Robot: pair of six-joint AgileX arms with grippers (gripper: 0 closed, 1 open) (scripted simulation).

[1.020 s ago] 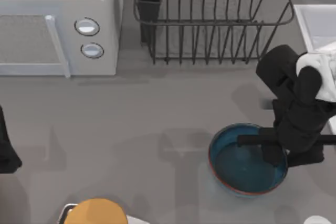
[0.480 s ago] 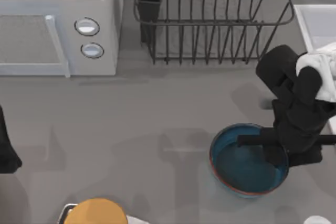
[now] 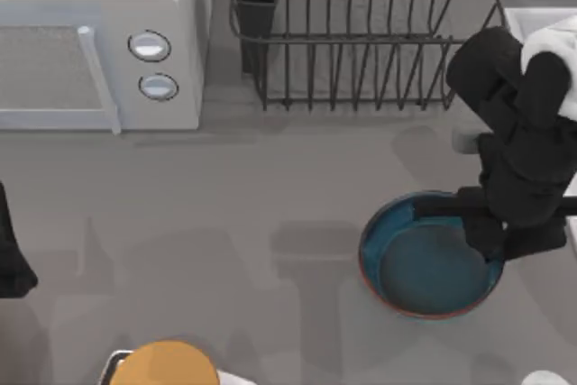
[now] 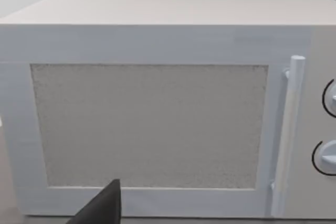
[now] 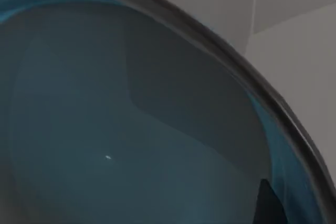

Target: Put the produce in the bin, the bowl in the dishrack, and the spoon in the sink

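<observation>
The blue-teal bowl (image 3: 424, 268) with its reddish-brown rim hangs tilted just above the table at the right. My right gripper (image 3: 482, 236) is shut on its right rim, one finger reaching inside. The right wrist view looks into the bowl (image 5: 105, 129), with a dark fingertip (image 5: 270, 205) against its inner wall. The dark wire dishrack (image 3: 361, 42) stands at the back, beyond the bowl. A corner of the pale sink (image 3: 532, 29) lies at the back right, behind the right arm. The produce and the spoon are out of view. My left arm (image 3: 11, 259) is parked at the left edge.
A white microwave (image 3: 90, 42) fills the back left, and the left wrist view faces its door (image 4: 157, 103). An orange round-topped object (image 3: 167, 365) sits at the front edge. A small white thing (image 3: 545, 378) is at the front right corner.
The right gripper has risen and moved toward the back with the bowl in it. The bowl has left the table and tilted. The left arm has not moved.
</observation>
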